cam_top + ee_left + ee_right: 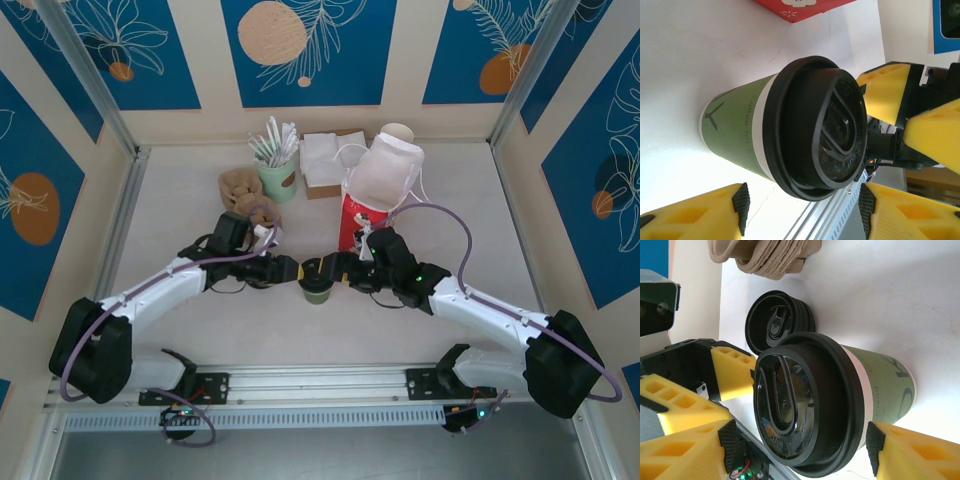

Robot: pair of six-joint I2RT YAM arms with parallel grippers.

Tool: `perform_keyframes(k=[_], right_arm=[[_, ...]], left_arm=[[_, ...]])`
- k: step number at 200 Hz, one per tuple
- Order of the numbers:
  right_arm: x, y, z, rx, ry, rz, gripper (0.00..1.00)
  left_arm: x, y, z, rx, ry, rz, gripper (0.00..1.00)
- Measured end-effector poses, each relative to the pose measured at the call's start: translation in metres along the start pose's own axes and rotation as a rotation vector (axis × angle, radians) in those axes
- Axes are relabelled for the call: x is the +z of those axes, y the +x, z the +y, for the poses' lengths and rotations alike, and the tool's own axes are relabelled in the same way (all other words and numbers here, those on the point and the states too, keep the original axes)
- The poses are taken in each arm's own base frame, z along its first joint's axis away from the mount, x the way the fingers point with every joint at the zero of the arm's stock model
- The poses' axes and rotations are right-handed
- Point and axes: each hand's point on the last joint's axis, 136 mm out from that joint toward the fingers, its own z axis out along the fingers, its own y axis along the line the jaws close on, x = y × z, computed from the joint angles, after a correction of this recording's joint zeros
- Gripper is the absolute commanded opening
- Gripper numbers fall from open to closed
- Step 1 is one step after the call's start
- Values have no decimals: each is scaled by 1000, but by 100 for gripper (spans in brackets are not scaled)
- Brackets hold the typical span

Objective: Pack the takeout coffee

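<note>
Takeout coffee (317,283): olive paper cup, black lid on, upright mid-counter (450,200) toward the near edge. Left hand (292,269) just beside it, fingers apart, empty; right hand (340,269) likewise opposite. Probably light, thin-walled, crushable: grip gently round the wall below the lid.

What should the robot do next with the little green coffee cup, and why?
Probably close the right gripper on the takeout coffee. The cup stands lidded on the table between its open fingers, with a gap on one side, so nothing grips it. The left gripper is open too. A firm hold seems needed before lifting it toward the red bag.
</note>
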Motion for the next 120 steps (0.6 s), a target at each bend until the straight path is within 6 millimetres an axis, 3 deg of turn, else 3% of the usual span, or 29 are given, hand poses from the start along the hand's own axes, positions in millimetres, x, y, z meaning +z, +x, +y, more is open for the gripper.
perform_keyframes(k=[55, 120], right_arm=[[1, 6, -4, -1, 20, 16, 71], [1, 5, -9, 2, 43, 10, 70]], left_arm=[[-14, -18, -9, 27, -51, -84, 86], [-19, -25, -3, -21, -109, -115, 91]])
